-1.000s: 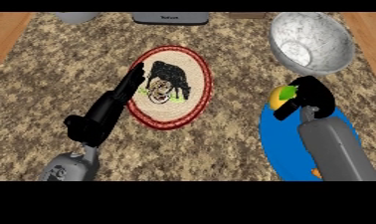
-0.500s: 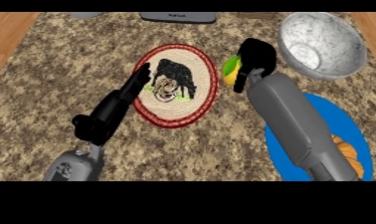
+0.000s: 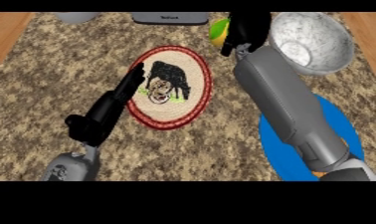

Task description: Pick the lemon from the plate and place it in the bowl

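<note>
Yellow-green lemon (image 3: 218,31) sits pinched in the right hand (image 3: 246,31) beside the bowl (image 3: 312,42), apparently airborne.

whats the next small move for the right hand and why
Probably carry the lemon rightward over the bowl before letting go. The right hand is curled round it beside the bowl's left rim, not yet above the inside. The blue plate lies nearer the robot.
</note>
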